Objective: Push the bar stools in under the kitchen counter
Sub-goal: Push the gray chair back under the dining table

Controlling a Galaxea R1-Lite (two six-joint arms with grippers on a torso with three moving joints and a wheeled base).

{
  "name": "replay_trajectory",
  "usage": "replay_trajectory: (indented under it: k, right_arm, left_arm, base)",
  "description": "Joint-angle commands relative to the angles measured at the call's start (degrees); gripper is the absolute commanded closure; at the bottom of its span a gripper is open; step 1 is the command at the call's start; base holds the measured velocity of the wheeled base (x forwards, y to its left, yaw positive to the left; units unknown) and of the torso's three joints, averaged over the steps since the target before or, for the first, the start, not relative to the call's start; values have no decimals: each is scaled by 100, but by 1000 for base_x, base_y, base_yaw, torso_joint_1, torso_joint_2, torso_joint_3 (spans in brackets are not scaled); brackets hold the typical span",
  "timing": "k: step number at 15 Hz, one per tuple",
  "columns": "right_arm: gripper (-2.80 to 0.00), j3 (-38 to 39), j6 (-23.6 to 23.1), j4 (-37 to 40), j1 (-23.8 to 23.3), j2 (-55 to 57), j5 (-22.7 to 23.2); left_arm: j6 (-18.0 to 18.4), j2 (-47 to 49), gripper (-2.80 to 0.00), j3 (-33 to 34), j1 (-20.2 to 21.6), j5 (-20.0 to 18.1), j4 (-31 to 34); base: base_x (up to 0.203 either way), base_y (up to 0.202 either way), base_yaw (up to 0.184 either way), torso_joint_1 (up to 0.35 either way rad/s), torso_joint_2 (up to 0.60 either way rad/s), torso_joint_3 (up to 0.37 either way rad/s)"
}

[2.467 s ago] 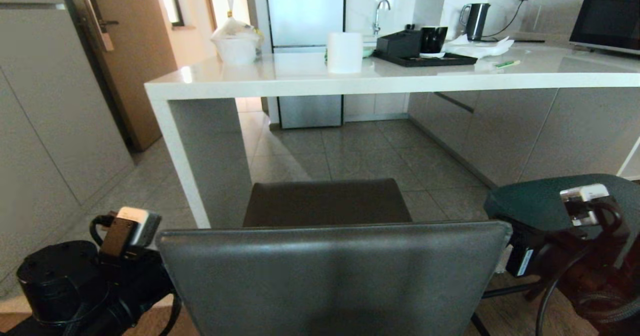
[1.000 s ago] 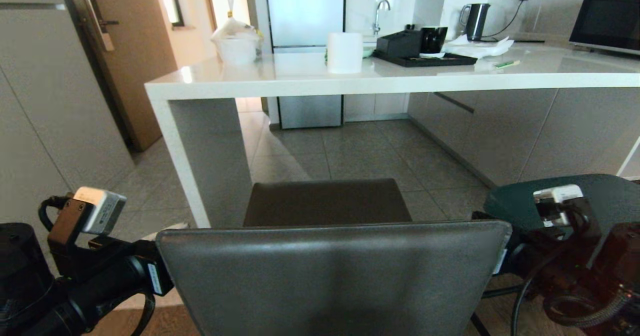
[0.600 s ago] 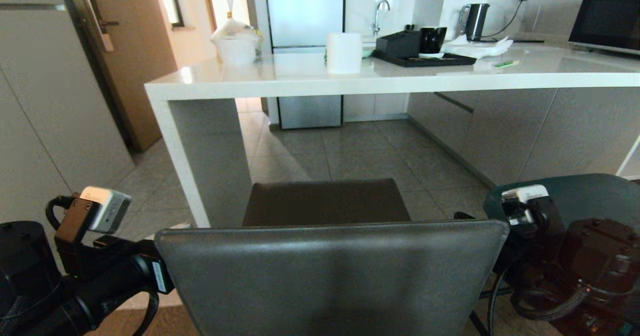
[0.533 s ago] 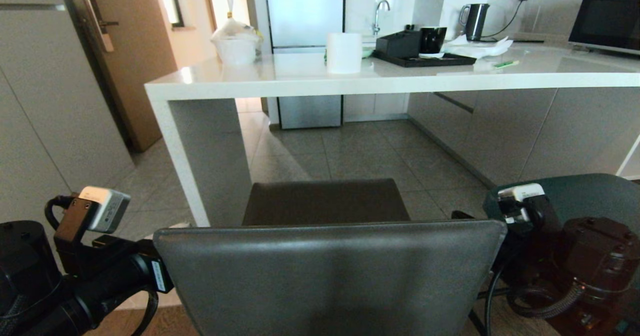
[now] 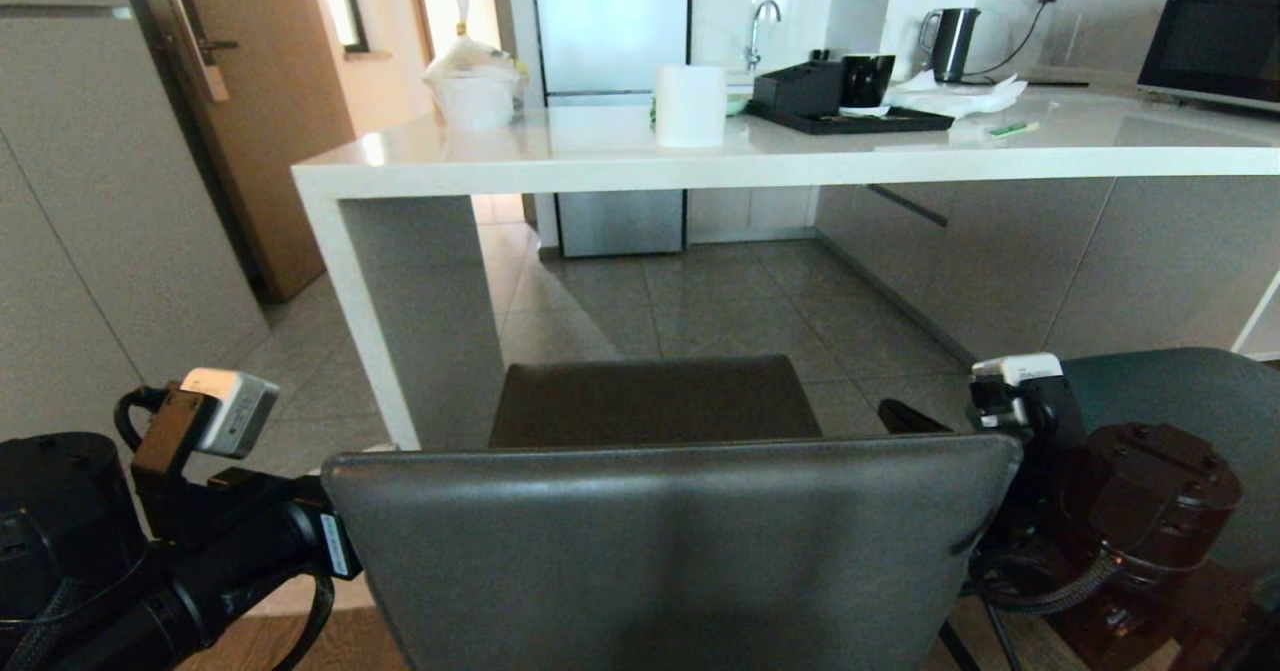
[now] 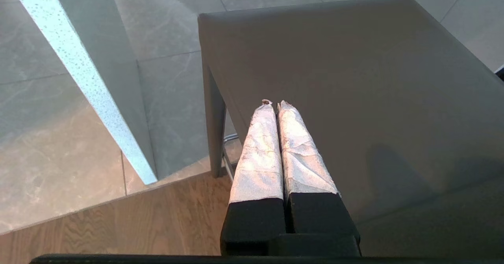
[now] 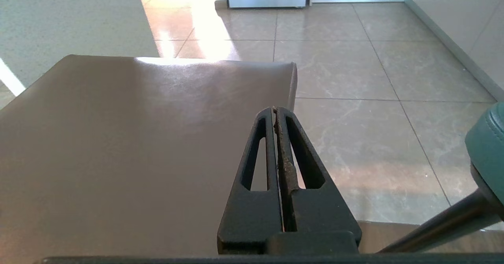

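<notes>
You have two stools in front of you: the grey stool [image 5: 670, 541] nearest, dead centre, and the teal stool [image 5: 1180, 391] at your right. Two arms flank the grey backrest. The left gripper [image 6: 274, 103] has its jaws pressed together, empty, reaching over the grey seat's left edge. The right gripper [image 7: 274, 109] likewise has jaws together, holding nothing, over the seat's right corner. Beyond, the table [image 5: 800, 156] stands; the seat lies short of its front edge.

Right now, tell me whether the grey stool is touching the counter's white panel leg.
Apart. The left wrist view shows a strip of floor tile between the grey stool and the panel leg.
</notes>
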Motion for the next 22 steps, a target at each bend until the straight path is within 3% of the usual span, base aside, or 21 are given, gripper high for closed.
replay_trajectory:
  k: [1,4,6,10,15,18,22]
  right_arm:
    - [0,27,-9,-9,-74,33,-15]
    - [0,-51,-56,14,-344,70,66]
    - [0,-258,-54,34,-454,260,259]
    - [0,-773,-58,181,-797,539,783]
    - [0,-798,-51,184,-1338,507,1349]
    - [0,-908,-85,283,-1088,447,1333]
    - [0,-1449,-146,1185,-802,37,1271]
  left_arm:
    - [-6,121,0,-14,13,17,-43]
    - [-6,512,0,8,-65,26,-257]
    - [14,1006,0,22,-91,124,-977]
    - [31,1762,0,94,-265,671,-2102]
    - [29,2056,0,-191,-276,806,-2125]
    - [15,1708,0,7,-260,810,-2125]
    - [20,1629,0,170,-285,783,-2125]
  base:
    - [0,0,0,0,0,0]
    - [0,0,0,0,0,0]
    - [0,0,0,0,0,0]
    - [0,0,0,0,0,0]
    - [0,0,0,0,0,0]
    - [0,0,0,0,0,0]
    - [0,0,0,0,0,0]
